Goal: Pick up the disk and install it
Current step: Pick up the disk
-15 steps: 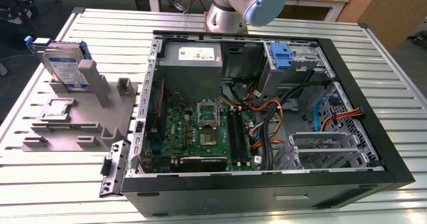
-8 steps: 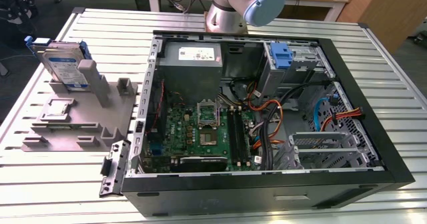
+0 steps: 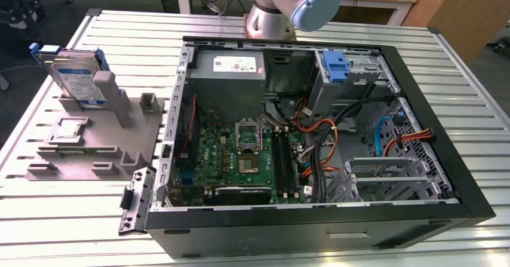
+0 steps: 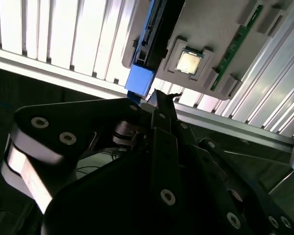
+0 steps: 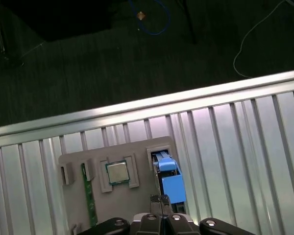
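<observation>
**Jaws closed near the upright disk at the bench edge**

The disk (image 3: 76,79) stands on edge in a slot of the grey fixture (image 3: 88,153), close to the bench (image 3: 119,34) edge on the exterior view's left. Bare ribbed bench lies behind it. The fixture's other side sits just beside the open computer case (image 3: 319,222).

In both wrist views the jaws are drawn together, gripping nothing, near the disk's blue end tab (image 5: 174,188).

The first wrist view shows the bench rim and the dark floor (image 5: 112,63) past the fixture. The second wrist view shows the disk edge-on beside the processor chip (image 4: 188,61). The exterior view shows a blue bracket (image 3: 338,67) inside the case.
</observation>
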Controlling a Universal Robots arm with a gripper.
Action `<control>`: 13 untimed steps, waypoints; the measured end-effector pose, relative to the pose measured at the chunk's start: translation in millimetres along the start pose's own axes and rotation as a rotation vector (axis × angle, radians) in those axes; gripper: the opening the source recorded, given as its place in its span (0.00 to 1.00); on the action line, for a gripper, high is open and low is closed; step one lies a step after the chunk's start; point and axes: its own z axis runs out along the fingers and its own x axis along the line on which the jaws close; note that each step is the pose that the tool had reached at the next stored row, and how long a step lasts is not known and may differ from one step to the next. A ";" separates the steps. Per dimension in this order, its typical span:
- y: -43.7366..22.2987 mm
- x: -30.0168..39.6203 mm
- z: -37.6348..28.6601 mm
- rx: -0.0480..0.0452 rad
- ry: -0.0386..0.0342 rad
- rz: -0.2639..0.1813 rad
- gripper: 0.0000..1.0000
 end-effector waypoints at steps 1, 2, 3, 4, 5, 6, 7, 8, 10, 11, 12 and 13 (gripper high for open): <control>0.0 0.0 0.0 0.0001 0.0006 -0.014 0.10; 0.0 0.0 0.0 0.0002 0.0012 -0.028 0.10; 0.0 0.0 0.0 0.0003 0.0019 -0.044 0.10; 0.0 0.0 0.1 0.0005 0.0026 -0.062 0.10; 0.0 0.0 0.1 0.0007 0.0033 -0.081 0.10; 0.0 0.0 0.1 0.0008 0.0040 -0.098 0.10; 0.0 0.0 0.1 0.0010 0.0048 -0.116 0.10; 0.0 0.0 0.2 0.0012 0.0059 -0.143 0.10; 0.0 0.0 0.2 0.0014 0.0064 -0.156 0.10; 0.0 0.0 0.2 0.0015 0.0065 -0.158 0.10; 0.0 0.0 0.2 0.0015 0.0065 -0.158 0.10; 0.0 0.0 0.1 0.0015 0.0067 -0.161 0.10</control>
